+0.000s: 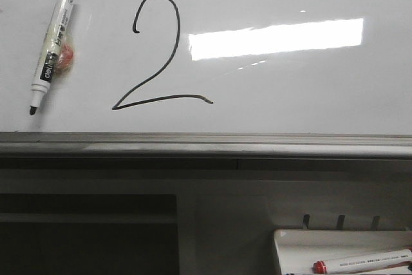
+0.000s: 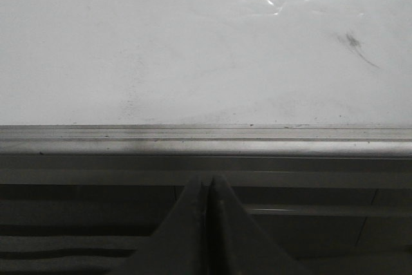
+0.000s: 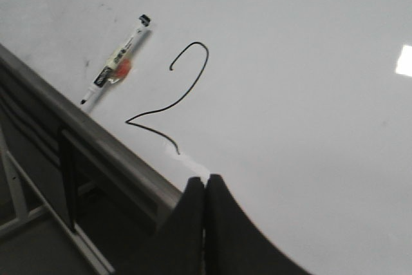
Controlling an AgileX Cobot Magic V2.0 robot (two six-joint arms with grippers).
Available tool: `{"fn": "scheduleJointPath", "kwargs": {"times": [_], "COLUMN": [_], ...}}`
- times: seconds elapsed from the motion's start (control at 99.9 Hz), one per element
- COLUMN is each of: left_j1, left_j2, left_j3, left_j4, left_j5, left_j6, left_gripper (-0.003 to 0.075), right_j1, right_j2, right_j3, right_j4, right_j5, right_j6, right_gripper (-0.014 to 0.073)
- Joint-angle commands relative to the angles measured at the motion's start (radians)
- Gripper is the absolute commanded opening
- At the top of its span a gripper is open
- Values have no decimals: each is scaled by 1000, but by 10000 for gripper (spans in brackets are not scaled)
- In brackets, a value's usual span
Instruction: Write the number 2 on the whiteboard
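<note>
The whiteboard (image 1: 290, 94) fills the scene, glossy white with a grey metal rim along its near edge; a bright light reflection (image 1: 277, 38) is seen right of centre. The number 2 (image 1: 158, 53) is already drawn left of centre, complete with hooked top, long diagonal and wavy base. A black marker (image 1: 53, 46) is left lying uncapped on the board just beside the digit, tip toward the rim, over a small orange-red blob. A white tray (image 1: 309, 246) with a red-capped marker (image 1: 362, 261) is seen below the rim at right. Left claw (image 2: 207, 188) is clenched, empty, held off the board near the rim. Right claw (image 3: 205, 188) is clenched, empty, well away from the digit. Writing is judged done; the remaining retreat is best made upward and clear, so wet ink is not smeared.
</note>
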Motion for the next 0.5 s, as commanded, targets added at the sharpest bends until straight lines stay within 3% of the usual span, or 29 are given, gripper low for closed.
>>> {"fn": "scheduleJointPath", "kwargs": {"times": [0.0,0.21,0.491], "left_j1": [4,4,4], "left_j2": [-27,-27,-27], "left_j3": [12,12,12], "left_j4": [-9,-9,-9], "left_j5": [-65,-65,-67], "left_j6": [-11,-11,-11], "left_gripper": [-20,-20,-20], "right_j1": [-34,-225,-575], "right_j2": [9,9,-11], "right_j3": [-29,-29,25], "right_j4": [-90,-211,-213], "right_j5": [-121,-149,-168], "right_j6": [89,89,89], "right_gripper": [-63,-63,-63]}}
